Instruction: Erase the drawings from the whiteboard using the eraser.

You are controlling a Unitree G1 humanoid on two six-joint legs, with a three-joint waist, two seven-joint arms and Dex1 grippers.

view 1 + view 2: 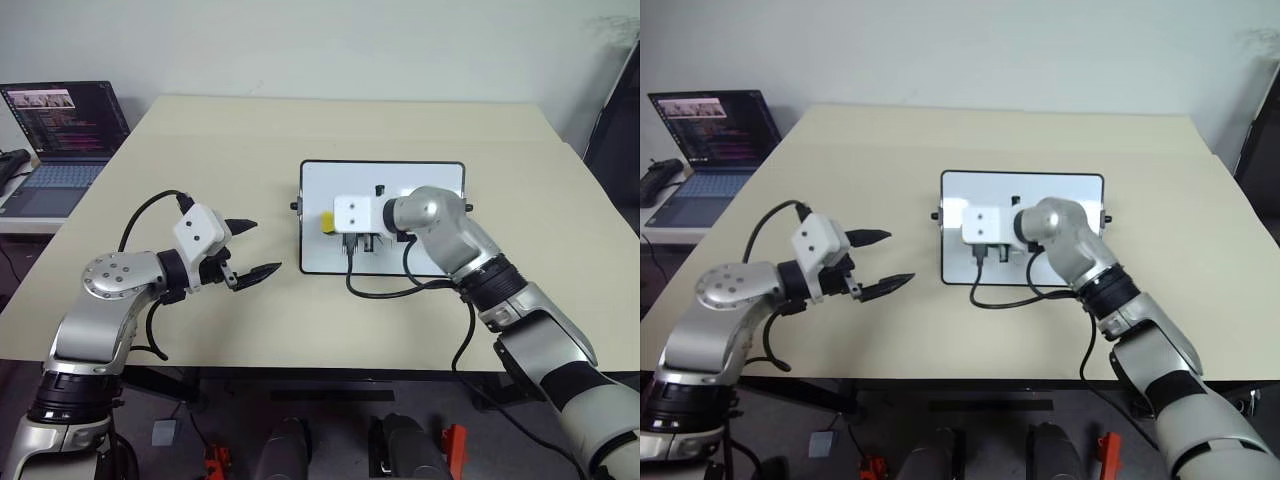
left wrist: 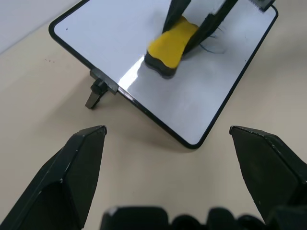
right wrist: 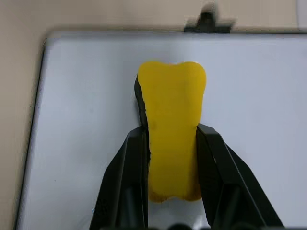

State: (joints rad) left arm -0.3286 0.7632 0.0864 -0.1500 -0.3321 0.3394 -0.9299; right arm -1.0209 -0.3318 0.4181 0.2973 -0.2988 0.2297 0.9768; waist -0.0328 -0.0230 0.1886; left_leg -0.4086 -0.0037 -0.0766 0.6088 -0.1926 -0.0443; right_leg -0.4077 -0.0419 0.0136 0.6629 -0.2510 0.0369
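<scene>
a: why is the eraser (image 3: 171, 129) over the whiteboard (image 1: 320, 180)?
b: right gripper (image 3: 170, 143) is clamped on it, yellow side up, to wipe the drawings (image 2: 214, 42).
a: and the left gripper (image 1: 250, 248)?
b: its jaws are apart, beside the board.

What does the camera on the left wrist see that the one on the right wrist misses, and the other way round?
Left wrist view: the left claw, wide open and empty, and thin marker marks on the whiteboard beside the eraser. Right wrist view: the eraser's yellow top close up, pinched at its narrow middle. Both: the right claw holding the eraser over the whiteboard, with tan table at the board's edge.
</scene>
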